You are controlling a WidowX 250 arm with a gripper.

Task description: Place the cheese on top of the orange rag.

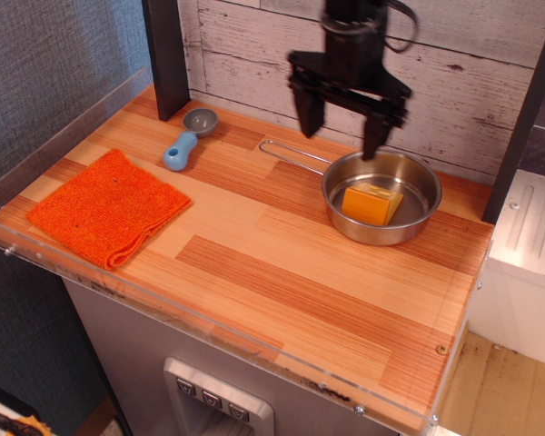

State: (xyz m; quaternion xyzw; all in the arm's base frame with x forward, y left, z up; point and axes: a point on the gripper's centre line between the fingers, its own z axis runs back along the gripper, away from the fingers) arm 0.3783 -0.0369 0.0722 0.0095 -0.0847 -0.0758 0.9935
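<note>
The cheese (pixel 371 203) is a yellow-orange wedge lying inside the steel pan (pixel 425 198) at the right of the wooden counter. The orange rag (pixel 109 206) lies flat at the left front of the counter, with nothing on it. My black gripper (pixel 341 133) hangs open and empty above the back left rim of the pan, up and a little left of the cheese, with its fingers (pixel 311 113) spread wide.
A blue-handled measuring scoop (pixel 187 142) lies at the back left, behind the rag. The pan's wire handle (pixel 291 156) points left. A dark post (pixel 167 54) stands at the back left corner. A clear plastic rim (pixel 45 145) runs along the counter's left and front edges.
</note>
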